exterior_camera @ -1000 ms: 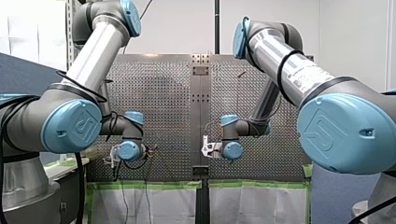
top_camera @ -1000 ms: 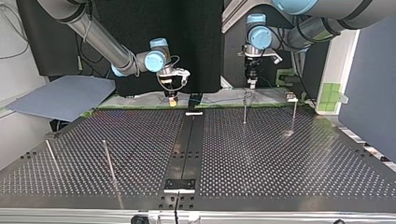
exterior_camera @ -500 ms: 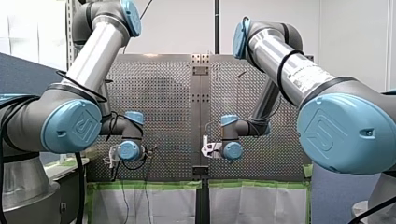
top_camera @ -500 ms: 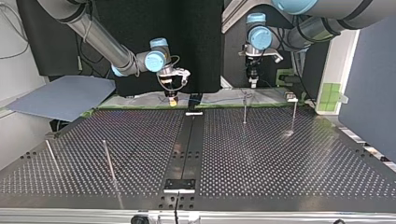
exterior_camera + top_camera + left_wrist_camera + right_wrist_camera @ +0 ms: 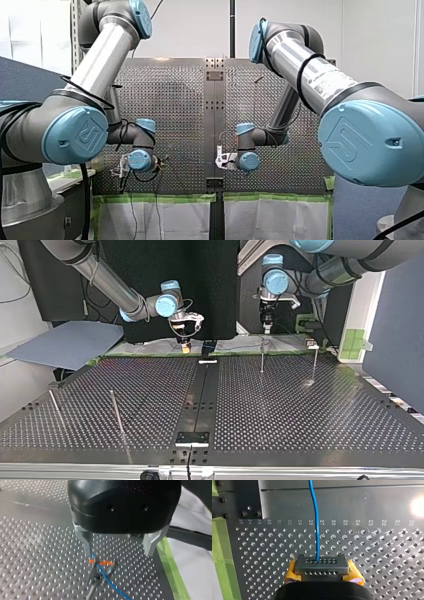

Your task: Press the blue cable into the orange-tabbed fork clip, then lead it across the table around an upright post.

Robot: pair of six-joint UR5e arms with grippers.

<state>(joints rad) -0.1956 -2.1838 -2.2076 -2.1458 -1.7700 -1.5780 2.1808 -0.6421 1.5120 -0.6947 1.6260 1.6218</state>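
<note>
Blue cable lies between the 2 tabs of the orange-tabbed fork clip, just under my left gripper, its fingers apart astride the clip. Away from the clip, my right gripper clamps the cable, better placed to lead it.

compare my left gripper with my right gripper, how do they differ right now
My left gripper is open, its bare metal fingers spread wide; my right gripper is shut, with yellow pads. The left gripper grips nothing and hangs over the orange-tabbed fork clip; the right gripper grips the blue cable, which leads straight ahead of it. Both have black bodies and point down at the perforated table.
</note>
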